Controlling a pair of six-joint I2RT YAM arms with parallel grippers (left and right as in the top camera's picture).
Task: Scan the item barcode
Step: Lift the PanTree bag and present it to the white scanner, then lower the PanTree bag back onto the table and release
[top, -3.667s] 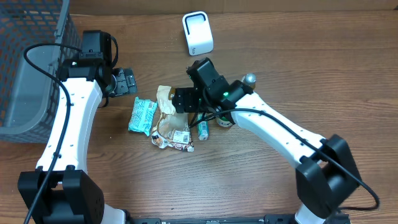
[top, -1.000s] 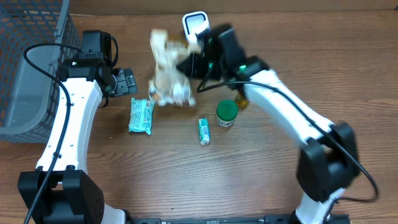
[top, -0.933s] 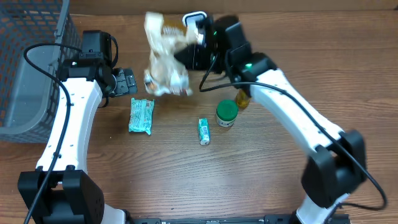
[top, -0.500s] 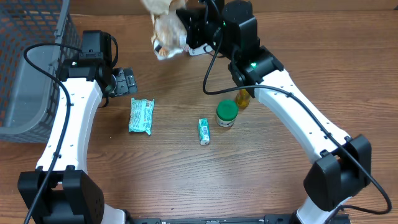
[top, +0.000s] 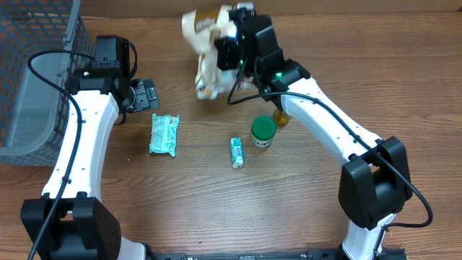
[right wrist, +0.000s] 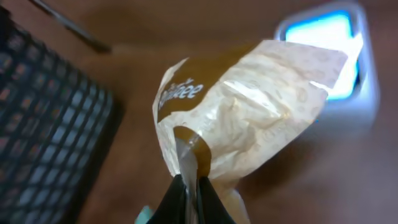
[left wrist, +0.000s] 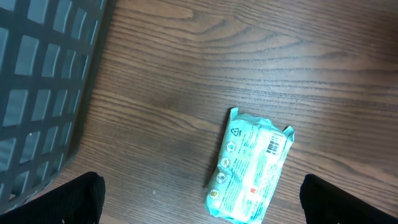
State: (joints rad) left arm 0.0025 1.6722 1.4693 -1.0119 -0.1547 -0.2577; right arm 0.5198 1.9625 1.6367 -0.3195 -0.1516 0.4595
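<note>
The right hand (right wrist: 188, 185) is clenched on the bag (right wrist: 249, 106) at its edge seam. The light, crinkly, floppy film probably swings and slips, so the seam likely grips best.

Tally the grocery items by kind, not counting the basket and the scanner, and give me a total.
Soft packets: 2 (tan crinkly plastic snack bag, teal foil packet)
Tubes: 1 (small teal tube)
Containers: 2 (green-lidded round jar, small amber bottle)
Total: 5
</note>
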